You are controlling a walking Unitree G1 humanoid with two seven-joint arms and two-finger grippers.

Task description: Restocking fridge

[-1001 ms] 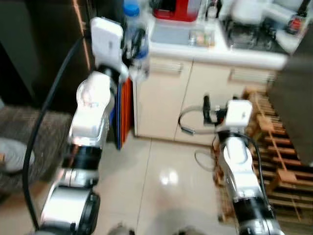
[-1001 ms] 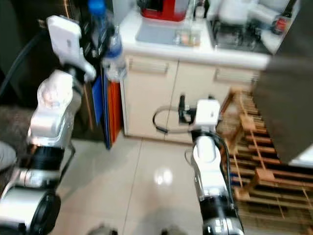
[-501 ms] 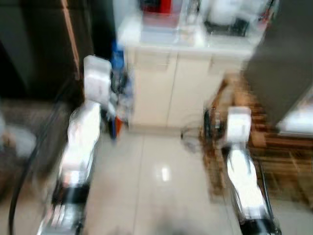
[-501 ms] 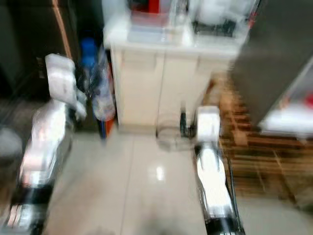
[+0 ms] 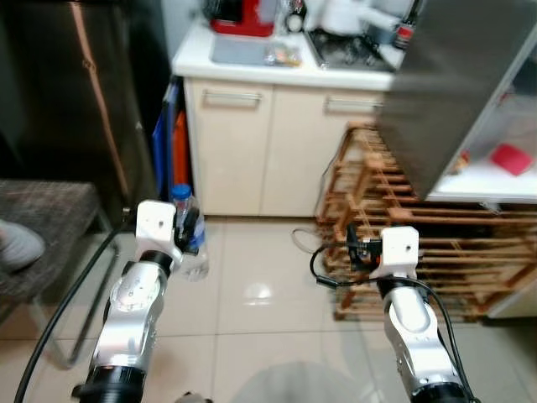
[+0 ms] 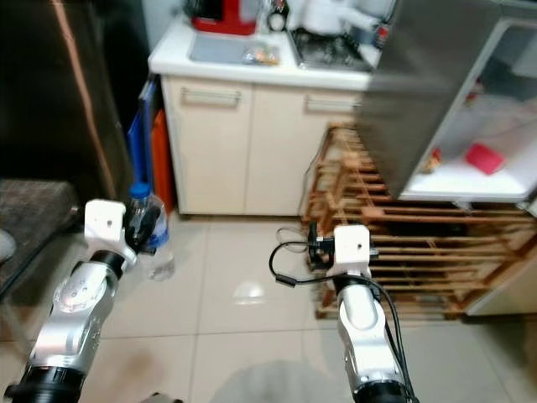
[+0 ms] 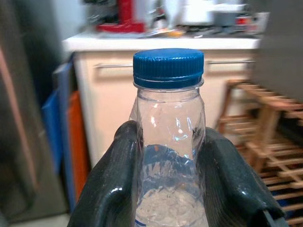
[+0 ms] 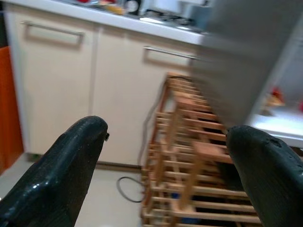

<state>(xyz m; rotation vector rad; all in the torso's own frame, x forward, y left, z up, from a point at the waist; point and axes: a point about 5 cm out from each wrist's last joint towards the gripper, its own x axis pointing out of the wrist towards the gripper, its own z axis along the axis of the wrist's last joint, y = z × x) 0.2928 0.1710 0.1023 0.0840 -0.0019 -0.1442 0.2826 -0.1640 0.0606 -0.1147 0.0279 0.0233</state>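
Note:
A clear plastic bottle [image 5: 190, 239] with a blue cap [image 7: 168, 67] is held upright in my left gripper [image 5: 190, 228]. The two black fingers [image 7: 111, 189] are shut on its sides below the neck. The bottle hangs over the tiled floor, left of the cream cabinet [image 5: 260, 147]. My right gripper [image 5: 352, 250] is open and holds nothing; its fingers [image 8: 61, 170] stand wide apart, facing the wooden rack [image 5: 403, 243]. At the right, the fridge's grey side wall stands beside a white shelf [image 5: 478, 180] with a red item [image 5: 510, 158] on it.
The counter [image 5: 277, 67] carries a red appliance [image 5: 243, 15] and kitchenware. Blue and orange boards [image 5: 168, 147] lean between the cabinet and a dark panel [image 5: 75, 92]. A chair seat [image 5: 42, 222] is at my left. A black cable [image 5: 323, 273] lies by the rack.
The camera has swung right and pulled back, so the open fridge is now in sight. The left arm stands lower against the counter, with the bottle still in its fingers. The right gripper stays open.

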